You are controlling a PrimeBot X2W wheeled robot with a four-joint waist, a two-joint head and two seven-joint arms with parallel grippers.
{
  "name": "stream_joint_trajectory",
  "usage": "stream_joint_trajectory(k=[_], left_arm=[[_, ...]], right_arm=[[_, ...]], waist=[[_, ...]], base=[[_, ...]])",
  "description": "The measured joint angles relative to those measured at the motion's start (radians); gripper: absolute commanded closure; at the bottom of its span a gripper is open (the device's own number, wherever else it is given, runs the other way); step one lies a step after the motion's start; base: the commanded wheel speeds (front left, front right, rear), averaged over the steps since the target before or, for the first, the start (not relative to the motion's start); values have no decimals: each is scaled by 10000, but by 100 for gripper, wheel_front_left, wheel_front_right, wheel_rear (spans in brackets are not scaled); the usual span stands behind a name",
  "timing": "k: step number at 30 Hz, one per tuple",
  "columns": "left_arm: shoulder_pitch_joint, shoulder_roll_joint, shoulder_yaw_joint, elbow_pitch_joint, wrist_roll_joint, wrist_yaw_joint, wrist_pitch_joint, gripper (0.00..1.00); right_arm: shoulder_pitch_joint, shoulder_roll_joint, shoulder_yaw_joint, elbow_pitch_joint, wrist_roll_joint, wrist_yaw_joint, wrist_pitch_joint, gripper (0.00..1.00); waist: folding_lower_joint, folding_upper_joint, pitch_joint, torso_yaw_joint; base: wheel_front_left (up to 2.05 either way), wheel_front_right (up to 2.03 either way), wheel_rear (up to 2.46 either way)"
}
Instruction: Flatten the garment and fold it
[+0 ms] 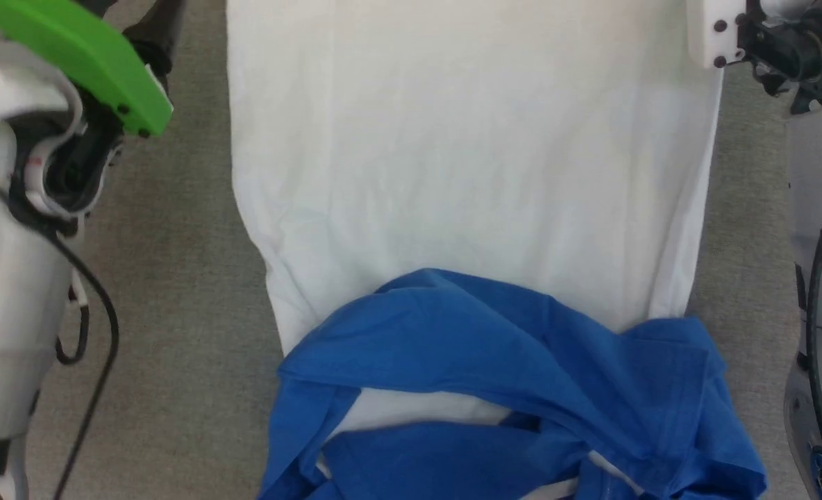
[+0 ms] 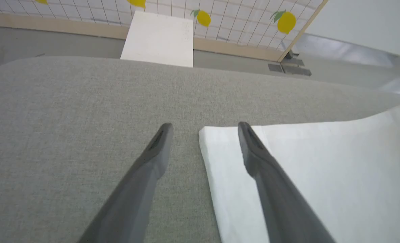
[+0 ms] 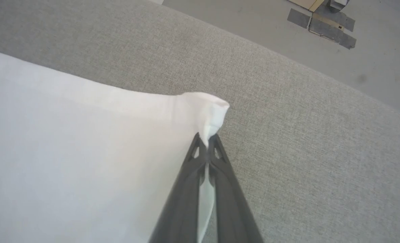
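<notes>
Inspecting the work surface, we find the garment (image 1: 466, 153) lying on the grey cloth-covered table (image 1: 189, 312). Its white body is spread fairly smooth away from the robot, while the blue sleeves (image 1: 508, 347) sit heaped and creased at the near end. The right gripper (image 3: 206, 140) has its jaws pressed together on a small tuft of one far white corner, which puckers up just beyond the fingertips. The left gripper (image 2: 205, 127) stands with jaws apart over the opposite far corner, one finger above the white cloth and the other above bare table; we cannot tell whether either finger touches down. We judge the step in hand to be securing both far corners for flattening or a first fold, with the left side not yet secured. Several faults could follow. Should the right arm pull alone, the hem would skew and drag the body diagonally. The left jaws straddle the very edge, so closing there may catch a single layer or miss the cloth altogether. The right hold is on little material, and thin fabric may slip out under tension. Finally, any fold made over the bunched sleeves would trap those creases inside.
</notes>
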Motion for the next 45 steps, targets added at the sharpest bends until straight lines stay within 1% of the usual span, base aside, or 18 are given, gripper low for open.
stream_joint_trajectory(k=[2,5,10,13,17,21,26,27,28,29,35,39,41,45], left_arm=[[-464,79,-313,410,-161,15,1143,0],[-1073,151,-654,1018,-224,113,2368,0],[-1810,295,-1014,1745,-169,328,3588,0],[-2034,556,-1289,2038,15,414,4138,0],[-2298,803,-1434,2134,159,500,4556,0],[-2516,909,-1496,2102,176,466,4702,0],[-2711,907,-1499,2082,79,395,4980,0],[-2764,920,-1511,2082,54,368,5099,33],[-2801,924,-1494,2075,19,357,5149,69],[-2805,922,-1473,2073,-59,357,5156,100],[-2785,717,-1419,1967,-267,194,5112,100],[-2685,566,-1218,2004,-546,136,4688,100],[-2521,382,-1060,2015,-773,86,4383,100],[-2227,207,-761,1964,-1035,-121,3848,100]], right_arm=[[1,4,199,-54,136,0,-65,100],[2,19,462,-140,334,0,-155,100],[2,-27,849,-303,667,0,-245,100],[3,-84,1035,-389,802,0,-257,100],[7,-207,1229,-477,911,0,-257,100],[14,-286,1406,-573,1039,0,-257,100],[22,-374,1507,-640,1139,0,-261,100],[22,-382,1517,-646,1162,0,-280,100],[22,-391,1528,-650,1175,0,-297,100],[21,-403,1544,-656,1193,0,-332,100],[20,-451,1565,-616,1216,0,-430,100],[26,-489,1544,-439,1218,0,-571,100],[54,-531,1484,-360,1216,0,-721,100],[280,-564,1216,-219,1244,0,-1124,100]], waist=[[1,0,7,-158],[1,0,54,-396],[1,0,230,-767],[0,0,368,-962],[0,0,576,-1153],[-1,0,780,-1293],[-1,0,984,-1403],[-1,0,1009,-1419],[-1,0,1026,-1428],[-1,0,1042,-1439],[-1,0,1018,-1422],[-1,0,867,-1360],[-1,0,720,-1322],[0,0,348,-1233]], base=[[0,0,0],[0,0,0],[0,0,0],[0,0,0],[0,0,0],[0,0,0],[0,0,0],[0,0,0],[0,0,0],[0,0,0],[0,0,0],[0,0,0],[0,0,0],[0,0,0]])
